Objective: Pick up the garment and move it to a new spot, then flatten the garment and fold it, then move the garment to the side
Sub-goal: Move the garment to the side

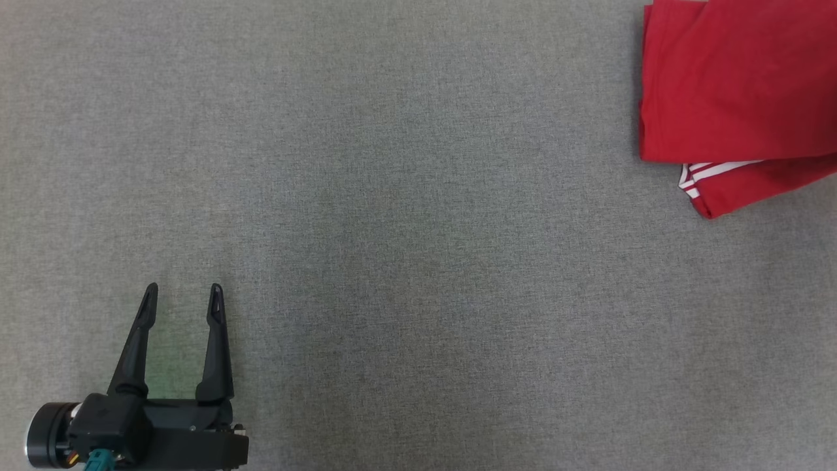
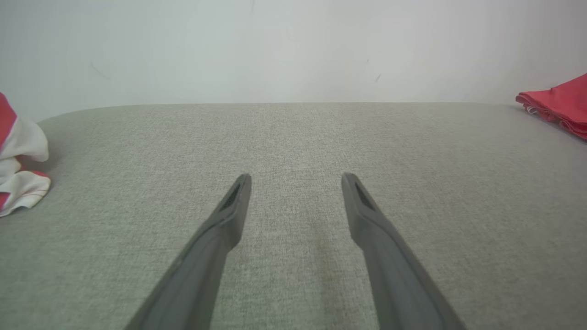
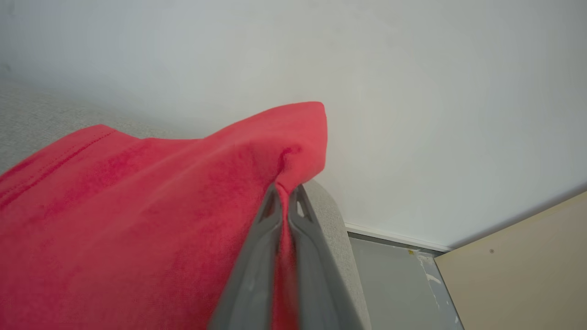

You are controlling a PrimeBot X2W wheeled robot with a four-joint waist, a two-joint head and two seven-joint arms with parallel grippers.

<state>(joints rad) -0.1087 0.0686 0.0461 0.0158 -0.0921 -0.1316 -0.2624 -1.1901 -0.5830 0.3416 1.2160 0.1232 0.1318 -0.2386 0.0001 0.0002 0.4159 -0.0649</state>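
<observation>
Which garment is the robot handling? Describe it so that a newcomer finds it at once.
Start from the wide grey fabric table. At its far right side lies the folded red garment, a white-striped hem peeking out, one corner pinched by the right gripper. Unlike the crumpled red-and-white cloth at the left, it is almost all red and folded flat.

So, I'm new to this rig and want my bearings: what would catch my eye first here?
The red garment lies folded at the head view's top right on the grey surface, white stripes peeping from its lower edge. In the right wrist view the right gripper is shut on a pinch of it. The left gripper rests open at the lower left, apart from it.
</observation>
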